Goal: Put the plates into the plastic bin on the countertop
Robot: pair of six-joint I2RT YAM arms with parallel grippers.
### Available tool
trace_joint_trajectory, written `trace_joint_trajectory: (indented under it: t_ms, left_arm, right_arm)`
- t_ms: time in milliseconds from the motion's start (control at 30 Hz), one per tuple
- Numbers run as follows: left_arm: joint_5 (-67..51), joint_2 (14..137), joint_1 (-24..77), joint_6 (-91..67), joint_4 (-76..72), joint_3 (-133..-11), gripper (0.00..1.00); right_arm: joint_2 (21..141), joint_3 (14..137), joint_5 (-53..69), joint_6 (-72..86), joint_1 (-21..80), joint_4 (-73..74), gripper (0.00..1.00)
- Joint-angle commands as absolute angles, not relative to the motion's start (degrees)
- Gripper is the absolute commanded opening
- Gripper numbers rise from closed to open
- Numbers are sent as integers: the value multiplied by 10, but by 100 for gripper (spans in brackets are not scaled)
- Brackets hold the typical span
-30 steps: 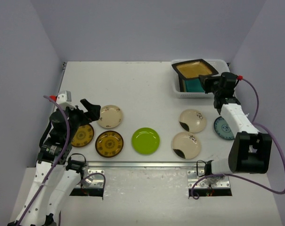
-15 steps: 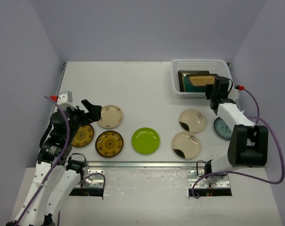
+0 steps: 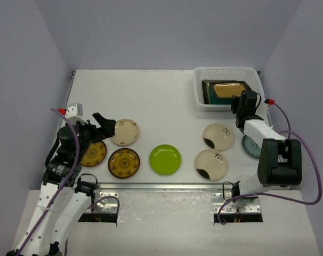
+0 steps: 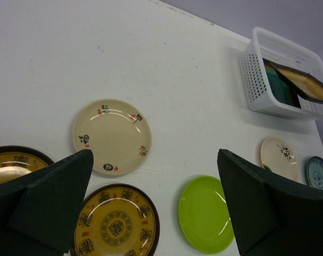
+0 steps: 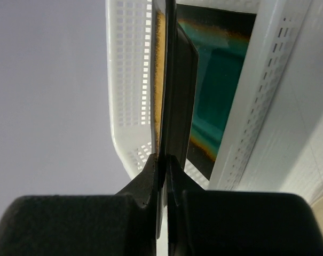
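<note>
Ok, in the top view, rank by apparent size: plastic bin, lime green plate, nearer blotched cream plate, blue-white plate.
1. plastic bin
2. lime green plate and nearer blotched cream plate: alike, not ranked
3. blue-white plate, smallest, though partly hidden by the right arm

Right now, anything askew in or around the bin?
Yes. The amber plate sits tilted in the bin, not flat: the right tool pinches its rim, and it leans across the teal plate beneath. The round plates lie flat on the countertop; nothing spilled or broken.
</note>
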State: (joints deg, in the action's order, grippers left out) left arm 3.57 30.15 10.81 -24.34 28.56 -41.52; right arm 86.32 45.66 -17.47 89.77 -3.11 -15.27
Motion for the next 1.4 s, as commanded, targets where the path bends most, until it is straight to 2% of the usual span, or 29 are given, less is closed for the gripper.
trace_joint_trajectory:
  t_ms: [0,367,667,1033,1233,1367]
  left_arm:
    - [39,302,114,-244,269,-417,100]
    - [40,297,118,-244,269,-417,100]
    - [41,296,121,-244,270,-417,100]
    - [42,294,125,-245,271,-417,100]
    - [42,294,126,-245,270,-417,100]
    - [44,294,127,-245,269,-417,100]
  right_arm:
    - [854,459,-192,937,-24,-286,0]
    - [905,499,-183,967,-23,-211,0]
    - [944,557,-168,969,-23,-153,9]
    - [981,618,-140,950,-25,-56,38]
    - [962,625,-142,936,-24,2,75]
    - [943,635,-134,924,-24,46,91]
